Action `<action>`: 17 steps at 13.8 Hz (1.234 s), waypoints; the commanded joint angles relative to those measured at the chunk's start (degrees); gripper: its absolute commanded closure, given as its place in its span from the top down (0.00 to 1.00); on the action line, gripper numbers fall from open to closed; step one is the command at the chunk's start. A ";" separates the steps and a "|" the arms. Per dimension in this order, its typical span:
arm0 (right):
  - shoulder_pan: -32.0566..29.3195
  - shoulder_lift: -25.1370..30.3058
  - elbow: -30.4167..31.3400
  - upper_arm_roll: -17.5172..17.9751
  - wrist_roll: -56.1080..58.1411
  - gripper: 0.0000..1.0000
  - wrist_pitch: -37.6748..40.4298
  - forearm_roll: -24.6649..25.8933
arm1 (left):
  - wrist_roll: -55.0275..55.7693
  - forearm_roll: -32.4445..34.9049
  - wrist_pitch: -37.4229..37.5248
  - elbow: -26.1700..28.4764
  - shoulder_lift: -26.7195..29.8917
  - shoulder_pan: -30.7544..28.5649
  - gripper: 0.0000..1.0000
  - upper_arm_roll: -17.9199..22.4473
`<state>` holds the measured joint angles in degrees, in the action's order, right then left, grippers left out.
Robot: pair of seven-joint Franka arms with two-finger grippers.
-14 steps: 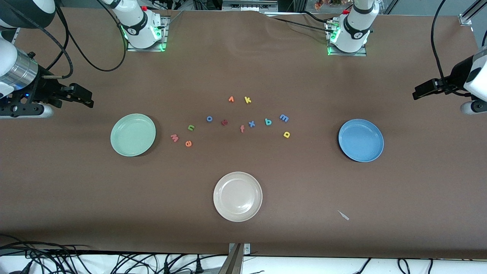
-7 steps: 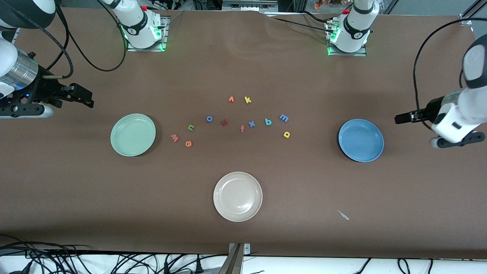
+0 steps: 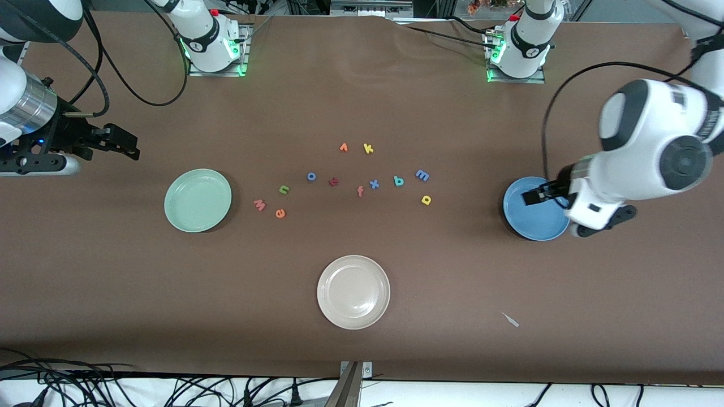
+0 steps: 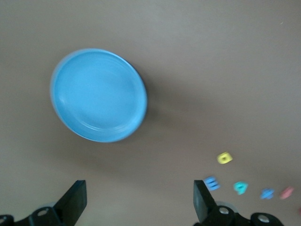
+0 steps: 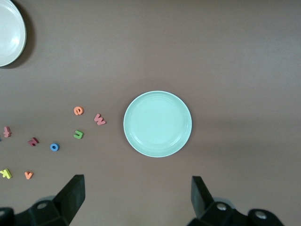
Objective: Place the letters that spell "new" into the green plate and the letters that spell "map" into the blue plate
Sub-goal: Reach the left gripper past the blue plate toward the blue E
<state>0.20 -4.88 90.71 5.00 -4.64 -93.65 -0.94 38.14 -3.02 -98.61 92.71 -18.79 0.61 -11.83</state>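
Left tool [image 3: 534,196] open, empty, over the blue plate [image 3: 531,223]. Right tool [image 3: 121,144] open, empty, waiting above the surface [image 3: 362,85] near the green plate [image 3: 197,200]. Letters n [image 3: 284,189], e [image 3: 280,213], w [image 3: 259,204] lie just beside the green plate; m [image 3: 422,175], a [image 3: 399,181], p [image 3: 426,199] lie between both plates, toward the blue plate.

Our left arm reaches in from its end of the bench, the big white wrist at about three o'clock in the front view, and our left hand [image 3: 534,196] hangs in the air with its fingers [image 4: 75,200] spread wide, holding nothing. Our right arm waits at about nine o'clock, its right hand [image 3: 121,144] raised, fingers [image 5: 73,193] equally wide apart and empty.
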 commanded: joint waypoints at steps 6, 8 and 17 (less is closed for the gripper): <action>0.41 0.13 0.61 0.45 -0.81 1.00 0.31 -0.11 | 28.28 0.73 -25.46 20.55 2.27 0.62 1.00 -11.36; 1.20 -0.74 0.44 0.45 -0.90 1.00 -0.04 -0.02 | 33.20 1.96 -33.71 26.10 2.18 2.46 1.00 -12.25; 5.76 -7.42 0.26 0.45 -5.98 1.00 -5.40 -0.46 | 64.50 23.31 -47.02 29.90 -8.71 10.20 1.00 -12.34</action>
<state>4.74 -11.37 91.08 5.39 -7.57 -97.60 -1.09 98.47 16.52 -143.81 123.52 -24.55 10.23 -24.26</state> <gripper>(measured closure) 0.000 0.000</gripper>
